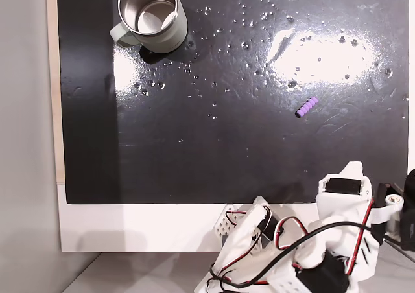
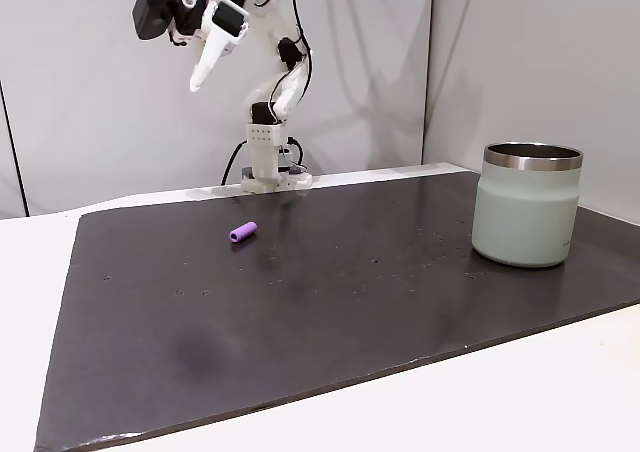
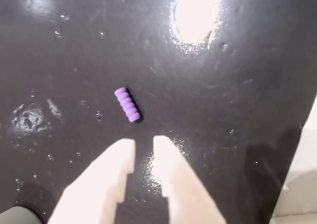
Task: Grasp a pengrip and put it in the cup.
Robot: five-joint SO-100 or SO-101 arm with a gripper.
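1. The pengrip (image 3: 128, 104) lies on the black mat (image 1: 214, 144), well apart from the cup (image 1: 151, 15).
2. The gripper (image 3: 143, 147) hangs high above it, fingers narrowly parted, empty.
3. The arm (image 2: 262, 67) is folded upward over its base.

There are no words, numbers, labels or signs to read anywhere in these pictures. Nothing shown here has any writing on it.

The white arm (image 2: 262, 67) is folded high; its gripper (image 3: 143, 144) points down, fingers slightly apart, holding nothing.
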